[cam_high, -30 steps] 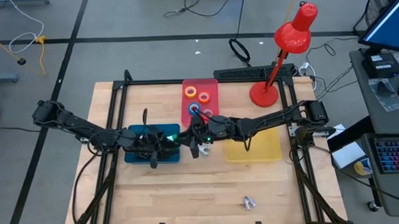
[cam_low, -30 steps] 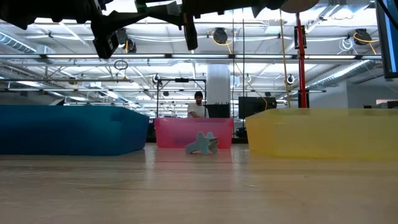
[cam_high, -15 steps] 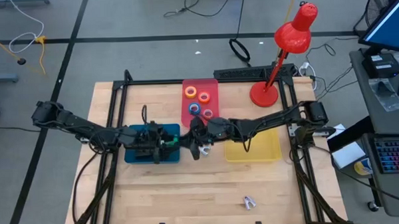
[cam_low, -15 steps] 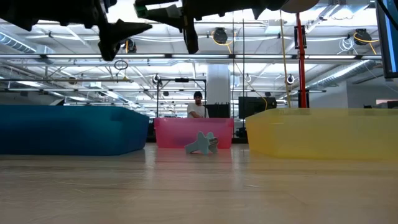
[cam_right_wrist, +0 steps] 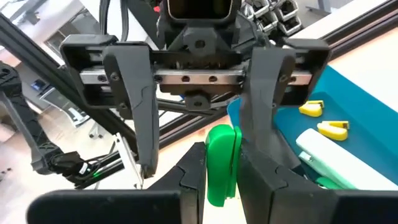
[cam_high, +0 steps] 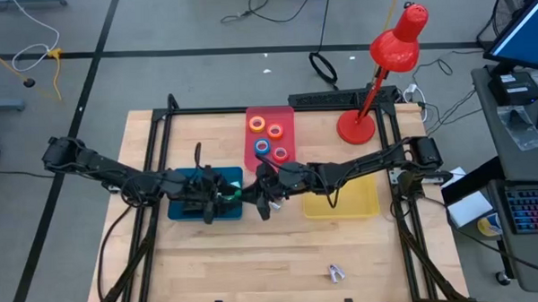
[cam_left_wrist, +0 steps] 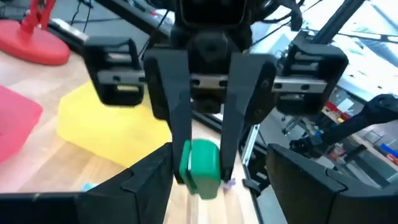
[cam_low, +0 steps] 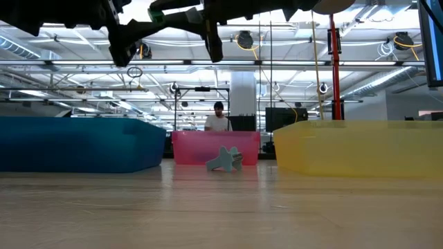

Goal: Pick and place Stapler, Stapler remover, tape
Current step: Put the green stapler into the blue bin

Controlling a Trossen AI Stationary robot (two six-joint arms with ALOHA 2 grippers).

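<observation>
Held the right gripper (cam_high: 245,198) nearly still over the last second, next to the left gripper (cam_high: 222,196) at the rim of the blue plastic tray (cam_high: 186,210).

Nearest, at 6 o'clock on the table, leaves a small grey metal stapler remover (cam_high: 334,273) lying untouched. Mid-table, has the right fingers clenched on a small green plastic block (cam_right_wrist: 221,163), probably a stapler, long axis seemingly along the finger blades. Has the left fingers spread wide and released, just at 9 o'clock of the block, well placed to take it over. Shows only in the right wrist view the yellow and white items lying in that blue tray. Farthest, at 12 o'clock, holds four small tape rolls (cam_high: 274,129) in a red plastic tray (cam_high: 286,113).
</observation>
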